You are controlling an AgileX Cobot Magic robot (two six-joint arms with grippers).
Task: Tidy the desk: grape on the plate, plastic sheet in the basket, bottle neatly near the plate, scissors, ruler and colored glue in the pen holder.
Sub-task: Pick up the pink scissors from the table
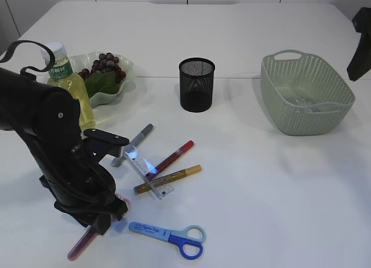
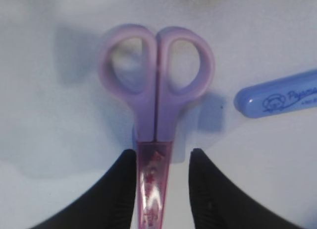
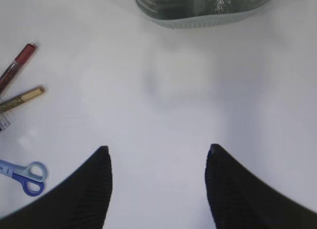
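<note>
Currently on the white desk point(image 1: 243, 181):

- Pink scissors point(image 2: 156, 90): near left, sheathed blades between the left gripper point(image 2: 161, 184) fingers, which stand close on either side; whether they press cannot be told.
- Blue scissors point(image 1: 168, 236): near centre, flat, just right of the pink pair.
- Ruler point(image 1: 148, 172): clear, left of centre, lying on top of the glue pens.
- Colored glue: red pen point(image 1: 173, 158), gold pen point(image 1: 168, 179) and silver pen point(image 1: 134, 141), loosely crossed with the ruler.
- Pen holder point(image 1: 196, 84): black mesh, upright, far centre.
- Grape point(image 1: 104, 66): on the green plate point(image 1: 110, 94), far left.
- Bottle point(image 1: 69, 85): yellow liquid, upright, just beside the plate.
- Basket point(image 1: 304, 94): pale green, right; clear plastic sheet point(image 3: 213, 1) inside.
- Right gripper point(image 3: 158, 189): spread wide above bare desk, holding nothing.
</note>
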